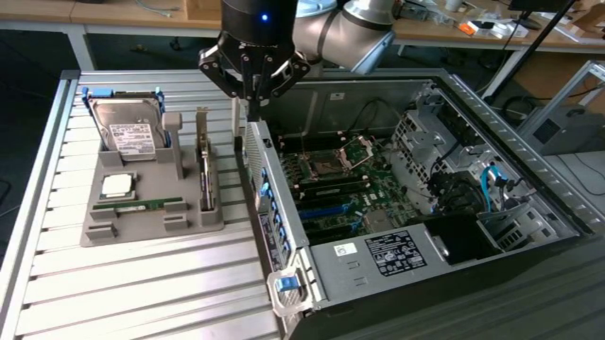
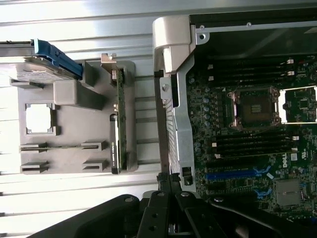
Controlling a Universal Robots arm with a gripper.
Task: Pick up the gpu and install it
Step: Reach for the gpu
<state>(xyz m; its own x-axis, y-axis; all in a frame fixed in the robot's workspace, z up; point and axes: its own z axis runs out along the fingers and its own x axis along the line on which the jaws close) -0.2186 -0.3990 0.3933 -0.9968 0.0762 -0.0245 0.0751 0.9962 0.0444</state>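
The gpu (image 1: pixel 205 177) is a thin dark card with a silver bracket at its far end, standing on edge in a slot of the grey holder (image 1: pixel 142 223). In the wrist view the gpu (image 2: pixel 118 124) appears edge-on in that same holder (image 2: pixel 69 106). My gripper (image 1: pixel 253 115) hangs shut above the open computer case's side wall (image 1: pixel 269 205), to the exterior view's right of the gpu and apart from it. Nothing sits between the closed fingertips of the gripper (image 2: pixel 168 181). The motherboard (image 1: pixel 345 180) lies exposed inside the case, with blue slots (image 2: pixel 233 174).
The holder also carries a silver hard drive (image 1: pixel 127 127), a square processor chip (image 1: pixel 118 184) and a narrow green memory stick (image 1: pixel 142 205). Cables and drive bays (image 1: pixel 463 177) crowd the case's far side. The slatted metal table (image 1: pixel 142 283) extends in front.
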